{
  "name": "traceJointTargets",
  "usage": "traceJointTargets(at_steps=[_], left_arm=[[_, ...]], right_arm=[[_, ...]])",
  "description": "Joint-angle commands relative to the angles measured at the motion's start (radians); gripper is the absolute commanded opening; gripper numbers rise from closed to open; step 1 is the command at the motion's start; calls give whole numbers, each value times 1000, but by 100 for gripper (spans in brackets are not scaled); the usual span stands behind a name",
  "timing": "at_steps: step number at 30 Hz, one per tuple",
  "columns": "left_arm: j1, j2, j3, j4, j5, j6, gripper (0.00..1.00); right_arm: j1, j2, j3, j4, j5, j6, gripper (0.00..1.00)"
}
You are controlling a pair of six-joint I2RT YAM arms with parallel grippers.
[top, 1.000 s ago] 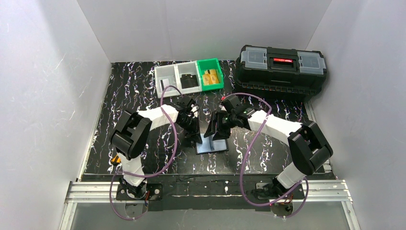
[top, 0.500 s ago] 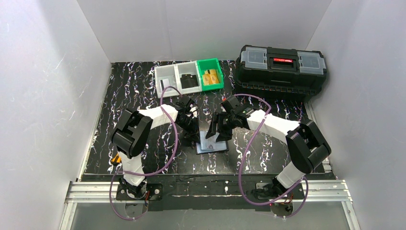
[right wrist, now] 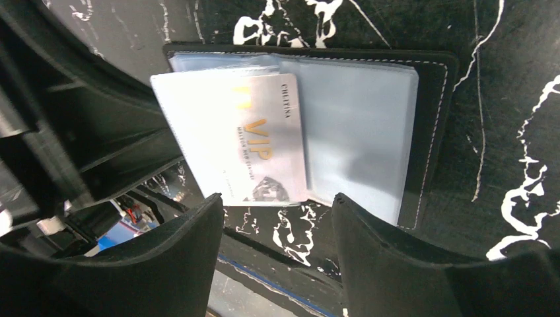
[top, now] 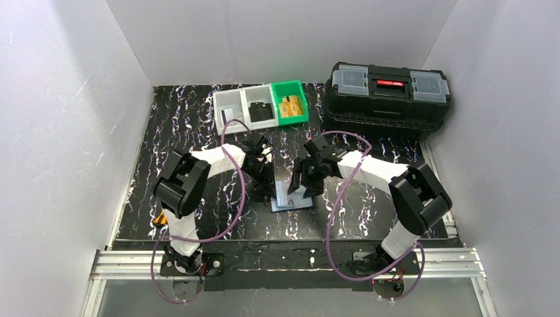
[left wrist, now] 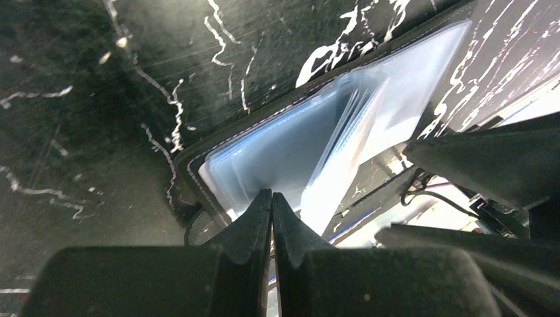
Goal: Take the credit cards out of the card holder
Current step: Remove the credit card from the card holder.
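Note:
The card holder (top: 288, 200) lies open on the black marbled table between my two grippers, its pale blue-grey pockets (right wrist: 356, 139) facing up. A whitish-silver credit card (right wrist: 267, 142) with gold "VIP" lettering sticks partway out of a pocket on the holder's left half. My right gripper (right wrist: 277, 221) is open and empty, just above the holder's near edge (top: 302, 183). My left gripper (left wrist: 271, 196) is shut, its tips against the holder's pockets (left wrist: 290, 142) at the stitched edge (top: 267, 185). Whether it pinches a pocket leaf is unclear.
Three small bins stand at the back: two grey-white (top: 241, 109), one holding a black card (top: 262, 113), and a green one (top: 290, 102) holding a gold-orange card. A big black toolbox (top: 389, 92) sits at the back right. A small orange object (top: 158, 219) lies by the left arm's base.
My right gripper has moved slightly right and down over the holder. A pale pocket leaf still stands raised from the holder. The left gripper has stayed put.

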Motion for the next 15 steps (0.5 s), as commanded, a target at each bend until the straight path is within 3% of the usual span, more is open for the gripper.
traceJointTargets(at_steps=[1,6,15], left_arm=[[20,-101,-12,-100,-106,49,4],[32,-195,23,-197,-186,109,9],[-3,-138,79,-142,-69,99,9]], right_arm=[[4,26,21,39,-20,-6,67],[-21,26,-22,107,-72,18,63],[-94,69,-116,282,-200,77,53]])
